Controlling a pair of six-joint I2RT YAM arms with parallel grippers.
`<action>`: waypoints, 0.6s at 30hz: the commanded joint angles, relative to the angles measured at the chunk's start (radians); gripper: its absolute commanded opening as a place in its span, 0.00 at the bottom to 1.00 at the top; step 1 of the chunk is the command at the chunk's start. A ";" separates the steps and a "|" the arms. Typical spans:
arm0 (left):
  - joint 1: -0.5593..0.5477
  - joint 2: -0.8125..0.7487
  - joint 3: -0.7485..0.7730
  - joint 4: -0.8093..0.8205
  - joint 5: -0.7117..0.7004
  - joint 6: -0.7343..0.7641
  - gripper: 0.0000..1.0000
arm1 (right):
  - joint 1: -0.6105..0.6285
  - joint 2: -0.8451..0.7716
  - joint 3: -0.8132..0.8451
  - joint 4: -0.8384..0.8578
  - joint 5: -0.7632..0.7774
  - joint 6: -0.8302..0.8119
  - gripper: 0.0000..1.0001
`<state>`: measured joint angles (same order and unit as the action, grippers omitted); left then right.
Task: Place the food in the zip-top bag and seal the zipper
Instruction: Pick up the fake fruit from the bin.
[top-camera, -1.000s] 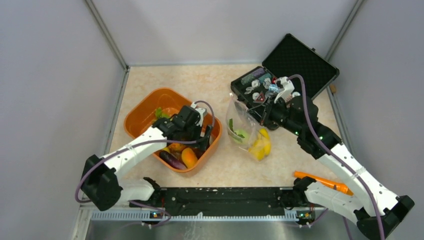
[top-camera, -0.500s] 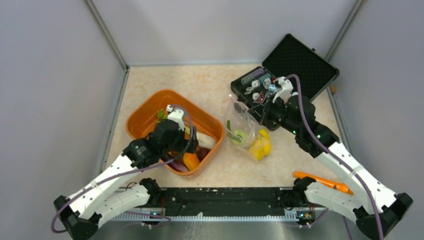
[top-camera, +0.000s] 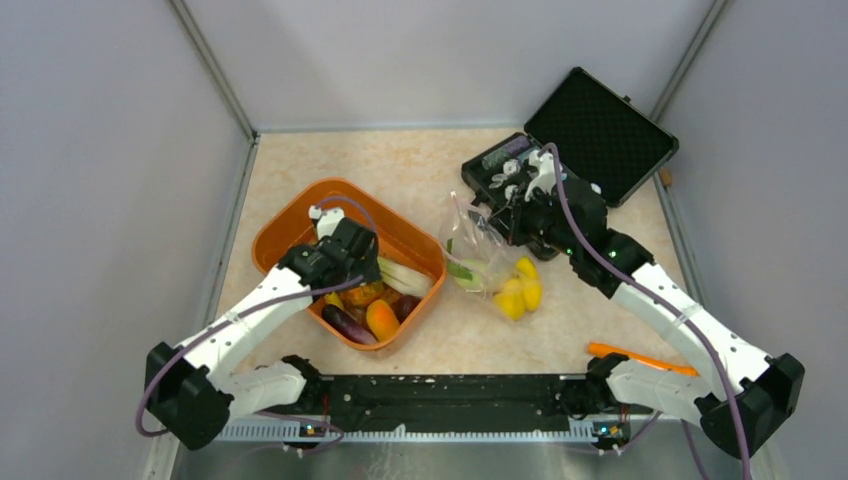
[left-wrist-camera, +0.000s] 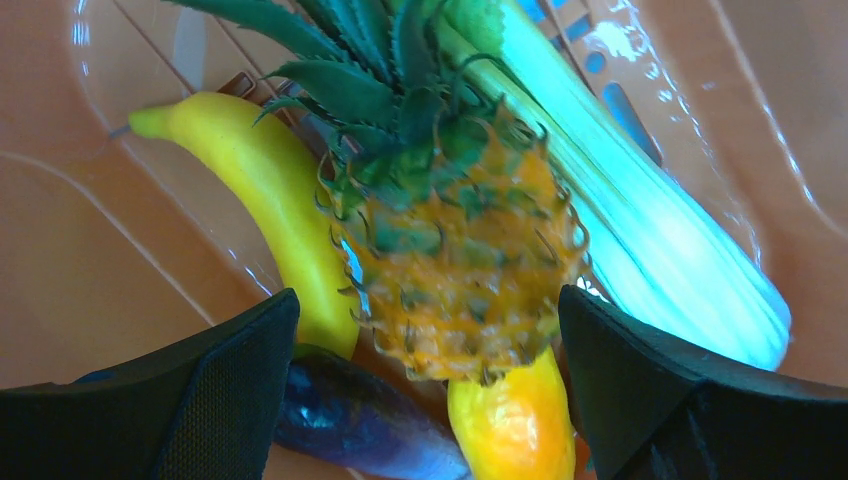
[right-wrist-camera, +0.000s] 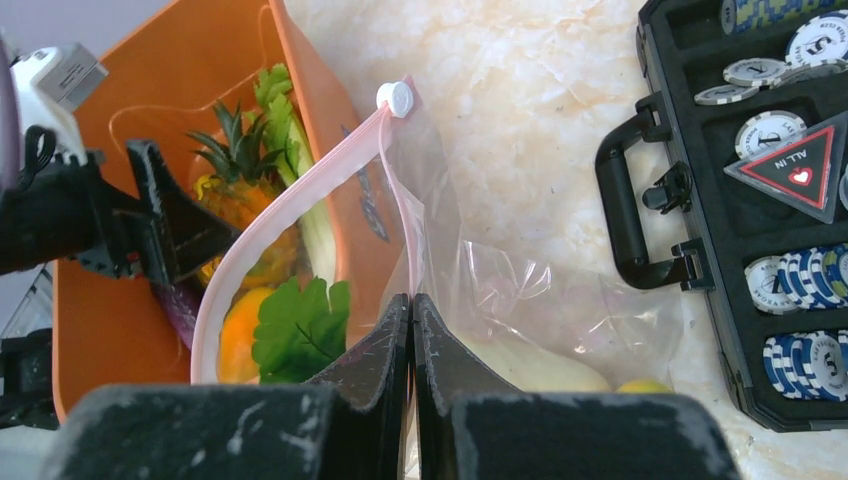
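My left gripper (top-camera: 350, 262) is open inside the orange tub (top-camera: 300, 205). In the left wrist view its jaws (left-wrist-camera: 428, 300) stand either side of the orange pineapple (left-wrist-camera: 465, 270) without touching it. A banana (left-wrist-camera: 265, 200), a purple eggplant (left-wrist-camera: 360, 425), a leafy green-white stalk (left-wrist-camera: 640, 240) and an orange-yellow fruit (left-wrist-camera: 515, 425) lie around it. My right gripper (right-wrist-camera: 412, 300) is shut on the mouth edge of the clear zip-top bag (right-wrist-camera: 540, 300), lifting it. The pink zipper (right-wrist-camera: 270, 225) gapes open in a loop. Yellow lemons (top-camera: 520, 290) and a green leaf (right-wrist-camera: 300, 330) sit in the bag (top-camera: 478, 250).
An open black case (top-camera: 590, 130) of chips and trinkets stands behind the bag at the back right, close to my right gripper (top-camera: 500, 215). An orange tool (top-camera: 640, 360) lies at the front right. Grey walls close the table's left, back and right.
My left gripper swung back from the tub's right side and now sits over the pineapple. My right gripper shifted left, carrying the bag's mouth toward the tub.
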<state>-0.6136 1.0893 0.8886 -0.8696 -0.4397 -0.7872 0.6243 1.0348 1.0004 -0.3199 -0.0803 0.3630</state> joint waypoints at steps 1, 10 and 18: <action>0.066 0.047 0.034 0.024 0.058 -0.093 0.99 | -0.003 0.018 0.036 0.067 -0.043 -0.028 0.00; 0.111 0.069 -0.082 0.216 0.133 -0.063 0.78 | -0.008 0.005 0.028 0.114 -0.114 0.013 0.00; 0.110 -0.073 -0.131 0.281 0.075 -0.041 0.36 | -0.007 -0.056 0.020 0.089 -0.103 0.038 0.00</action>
<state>-0.5045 1.0977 0.7906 -0.6884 -0.3336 -0.8410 0.6231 1.0271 1.0004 -0.2611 -0.1806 0.3859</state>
